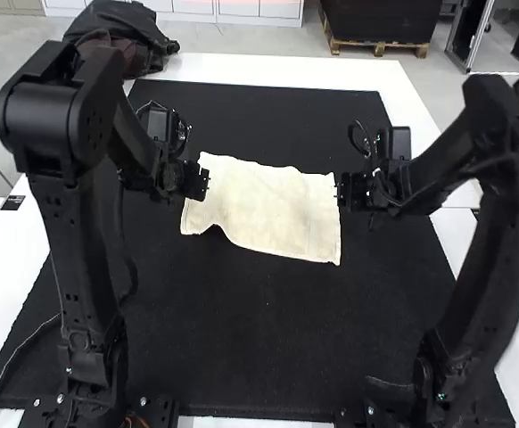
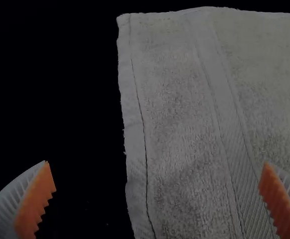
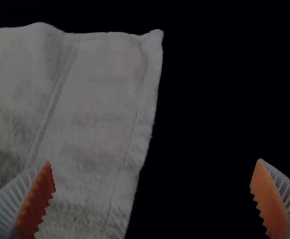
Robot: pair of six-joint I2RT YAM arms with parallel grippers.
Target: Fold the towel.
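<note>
A cream towel (image 1: pixel 268 207) lies spread on the black mat, roughly rectangular, with a small wave in its near edge toward the left. My left gripper (image 1: pixel 208 181) is over the towel's left end, and my right gripper (image 1: pixel 338 192) is at its right edge. In the left wrist view my left gripper (image 2: pixel 156 191) is wide open, the towel's hemmed edge (image 2: pixel 135 124) running between its fingers. My right gripper (image 3: pixel 152 191) also stands open in the right wrist view, with the towel's side edge (image 3: pixel 140 129) between its fingers.
The black mat (image 1: pixel 268 348) extends around the towel on a white table (image 1: pixel 277 69). A dark bag or jacket (image 1: pixel 126 40) lies at the back left corner. Cables run along the left side of the mat.
</note>
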